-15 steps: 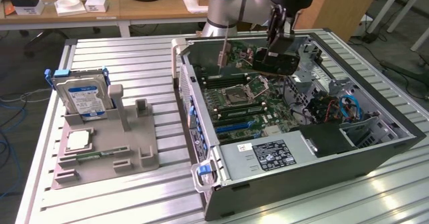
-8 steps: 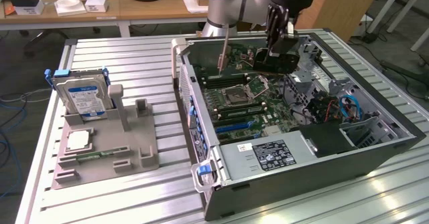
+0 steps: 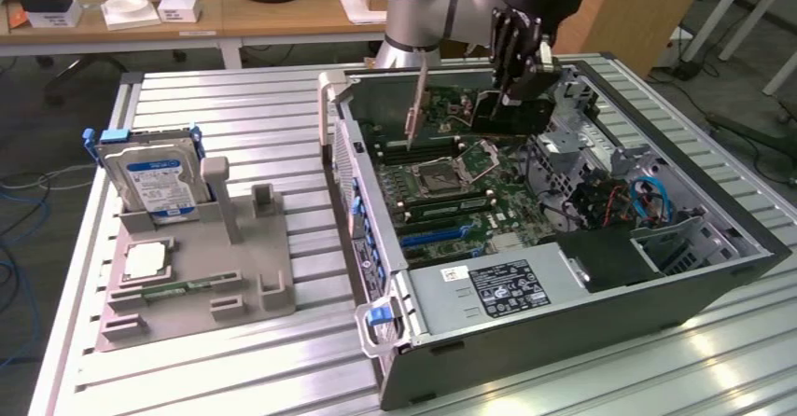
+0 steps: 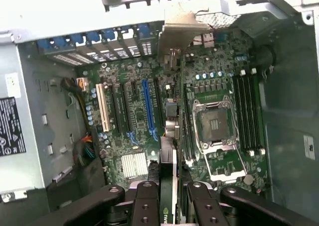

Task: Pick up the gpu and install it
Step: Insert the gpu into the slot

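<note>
I have the gripper (image 3: pixel 513 88) hanging over the far end of the open case (image 3: pixel 697 281), above the motherboard (image 3: pixel 468 197). It is clenched on the gpu (image 3: pixel 419 99), which hangs on edge, its silvery bracket pointing down toward the board and not seated in any slot. From the wrist, the fingers (image 4: pixel 147 206) pinch the card (image 4: pixel 168 181) between them, its edge running away from the camera to the bracket end near the case wall (the green strip between the pads is the card's own edge). Below it lie the blue slot (image 4: pixel 148 109), the white slot (image 4: pixel 102 106) and the open CPU socket (image 4: pixel 215 124).

On the table (image 3: pixel 249 108), at the exterior view's left, the grey holder (image 3: pixel 200 285) carries the hard drive (image 3: pixel 152 178) standing upright and the CPU chip (image 3: pixel 146 259) lying flat. The power supply (image 3: pixel 492 290) sits at the case's near end.
</note>
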### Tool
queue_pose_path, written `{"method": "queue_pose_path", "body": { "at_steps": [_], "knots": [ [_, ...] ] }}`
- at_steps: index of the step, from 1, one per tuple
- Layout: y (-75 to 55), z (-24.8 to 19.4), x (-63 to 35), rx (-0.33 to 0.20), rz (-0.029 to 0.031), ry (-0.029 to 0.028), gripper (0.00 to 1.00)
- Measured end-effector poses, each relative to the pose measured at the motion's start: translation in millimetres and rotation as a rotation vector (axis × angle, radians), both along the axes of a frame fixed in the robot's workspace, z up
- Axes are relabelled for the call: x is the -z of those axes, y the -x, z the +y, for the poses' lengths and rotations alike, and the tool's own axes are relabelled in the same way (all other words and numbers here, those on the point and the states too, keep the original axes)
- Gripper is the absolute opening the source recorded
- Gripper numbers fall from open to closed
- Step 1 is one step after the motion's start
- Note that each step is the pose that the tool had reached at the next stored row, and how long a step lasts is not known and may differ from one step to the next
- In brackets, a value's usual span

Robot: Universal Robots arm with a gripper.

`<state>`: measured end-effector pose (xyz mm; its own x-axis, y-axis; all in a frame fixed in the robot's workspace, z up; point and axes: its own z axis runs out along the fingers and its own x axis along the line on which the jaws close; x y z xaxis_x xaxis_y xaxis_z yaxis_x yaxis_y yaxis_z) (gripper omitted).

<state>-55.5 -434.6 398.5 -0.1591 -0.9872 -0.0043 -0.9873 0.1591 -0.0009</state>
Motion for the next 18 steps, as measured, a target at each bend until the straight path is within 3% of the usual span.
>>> {"method": "queue_pose_path", "body": {
  "at_steps": [18],
  "knots": [
    [-0.1,-0.1,2.9,-0.274,-0.0095,0.0000,0.26]
  ]
}}
